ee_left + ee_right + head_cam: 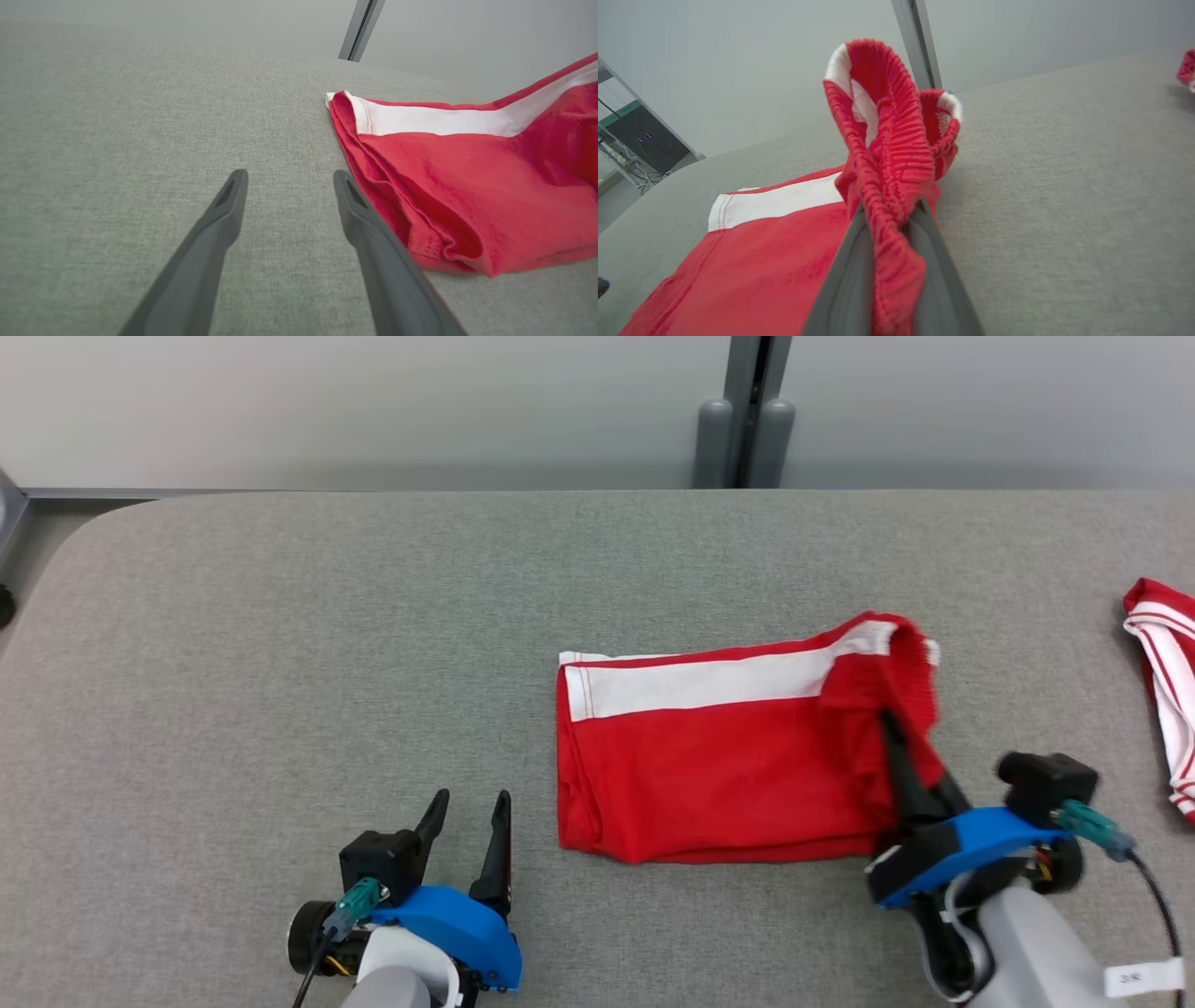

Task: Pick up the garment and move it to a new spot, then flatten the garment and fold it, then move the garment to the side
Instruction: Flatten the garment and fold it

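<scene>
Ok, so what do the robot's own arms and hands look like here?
The left hand and right hand each have two long, dark, tapering fingers on a bright blue housing with a black block beside it. A teal connector with a black cable plugs into each wrist. The forearms are pale grey, and the right forearm carries a small white label.

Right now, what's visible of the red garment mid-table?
The red garment looks like thin knit shorts with a white stripe and ribbed waistband. It lies folded, mostly flat on the grey table; its waistband end is bunched and lifted, pinched in the shut right gripper. The left gripper stands apart from it, open.
</scene>
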`<state>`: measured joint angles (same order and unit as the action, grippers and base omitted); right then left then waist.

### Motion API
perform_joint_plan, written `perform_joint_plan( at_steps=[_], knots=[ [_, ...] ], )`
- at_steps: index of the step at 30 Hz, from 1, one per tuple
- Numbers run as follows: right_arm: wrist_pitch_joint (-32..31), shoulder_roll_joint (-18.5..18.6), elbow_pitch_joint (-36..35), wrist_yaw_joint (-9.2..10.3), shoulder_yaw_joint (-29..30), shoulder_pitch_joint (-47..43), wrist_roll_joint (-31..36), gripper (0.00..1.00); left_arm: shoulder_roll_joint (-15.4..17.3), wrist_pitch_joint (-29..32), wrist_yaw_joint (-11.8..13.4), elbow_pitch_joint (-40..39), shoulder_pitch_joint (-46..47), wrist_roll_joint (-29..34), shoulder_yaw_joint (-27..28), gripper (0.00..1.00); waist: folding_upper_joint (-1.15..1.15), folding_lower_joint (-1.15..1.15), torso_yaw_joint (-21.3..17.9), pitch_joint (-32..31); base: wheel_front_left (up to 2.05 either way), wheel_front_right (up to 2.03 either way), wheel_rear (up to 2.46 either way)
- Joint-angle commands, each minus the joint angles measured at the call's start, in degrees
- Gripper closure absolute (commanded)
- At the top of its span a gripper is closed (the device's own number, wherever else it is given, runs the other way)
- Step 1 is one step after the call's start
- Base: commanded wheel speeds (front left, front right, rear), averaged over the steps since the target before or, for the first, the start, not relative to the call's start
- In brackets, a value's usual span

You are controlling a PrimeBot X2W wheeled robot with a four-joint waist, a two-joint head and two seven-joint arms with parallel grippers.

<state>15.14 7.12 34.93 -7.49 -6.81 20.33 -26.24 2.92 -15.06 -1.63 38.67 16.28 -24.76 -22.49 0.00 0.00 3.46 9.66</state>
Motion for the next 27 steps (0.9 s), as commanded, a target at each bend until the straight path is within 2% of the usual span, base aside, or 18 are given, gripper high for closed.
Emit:
perform_joint_plan(
  at_steps=[1, 6, 14, 15, 16, 17, 18, 22, 25, 27],
  knots=[
    [0.0, -0.4, -0.7, 0.00, -2.2, 1.1, -0.9, 1.00, 0.0, -0.1, -0.1, 0.1, -0.9, -0.6, -0.5, 0.00, 0.00, 0.00, 0.4, -0.3, 0.00, 0.00, 0.00],
    [-0.4, -1.3, -1.2, 0.00, -10.3, 4.4, -2.0, 1.00, 0.0, -0.1, 0.3, -0.1, -0.9, -2.0, -2.3, 0.00, 0.00, 0.00, 3.0, -0.5, 0.00, 0.00, 0.00],
    [-1.6, -2.7, 6.7, 0.00, -15.3, 9.8, 3.8, 1.00, 0.0, -0.1, 1.1, -0.4, -1.2, -3.5, -4.4, 0.00, 0.00, 0.00, 10.0, 0.2, 0.00, 0.00, 0.00],
    [-1.5, -3.0, 7.9, 0.00, -15.8, 10.2, 4.5, 0.90, 0.0, -0.1, 1.2, -0.3, -1.4, -3.6, -4.5, 0.00, 0.00, 0.00, 10.6, 0.3, 0.00, 0.00, 0.00],
    [-1.5, -3.2, 8.8, 0.00, -16.5, 10.5, 5.3, 0.61, 0.0, -0.1, 1.2, -0.2, -1.6, -3.7, -4.5, 0.00, 0.00, 0.00, 11.1, 0.3, 0.00, 0.00, 0.00],
    [-1.3, -3.5, 9.5, 0.00, -17.3, 10.6, 5.5, 0.11, 0.0, -0.1, 1.3, -0.1, -1.8, -3.7, -4.4, 0.00, 0.00, 0.00, 11.5, 0.3, 0.00, 0.00, 0.00],
    [-1.2, -3.6, 10.0, 0.00, -18.1, 10.6, 5.3, 0.00, 0.0, -0.1, 1.4, -0.1, -2.0, -3.6, -4.2, 0.00, 0.00, 0.00, 11.6, 0.2, 0.00, 0.00, 0.00],
    [-0.6, -4.0, 9.9, 0.00, -21.5, 9.9, 4.1, 0.00, 0.0, -0.1, 1.6, 0.1, -2.4, -2.8, -2.7, 0.00, 0.00, 0.00, 10.8, -0.2, 0.00, 0.00, 0.00],
    [-0.1, -4.1, 7.3, 0.00, -24.3, 9.1, 3.2, 0.00, 0.0, -0.1, 1.8, -0.4, -2.4, -1.9, -1.4, 0.00, 0.00, 0.00, 9.0, -0.8, 0.00, 0.00, 0.00],
    [0.0, -4.0, 5.4, 0.00, -24.1, 8.6, 3.2, 0.00, 0.0, -0.1, 1.8, -1.2, -2.1, -1.1, -0.7, 0.00, 0.00, 0.00, 7.5, -1.1, 0.00, 0.00, 0.00]
  ],
)
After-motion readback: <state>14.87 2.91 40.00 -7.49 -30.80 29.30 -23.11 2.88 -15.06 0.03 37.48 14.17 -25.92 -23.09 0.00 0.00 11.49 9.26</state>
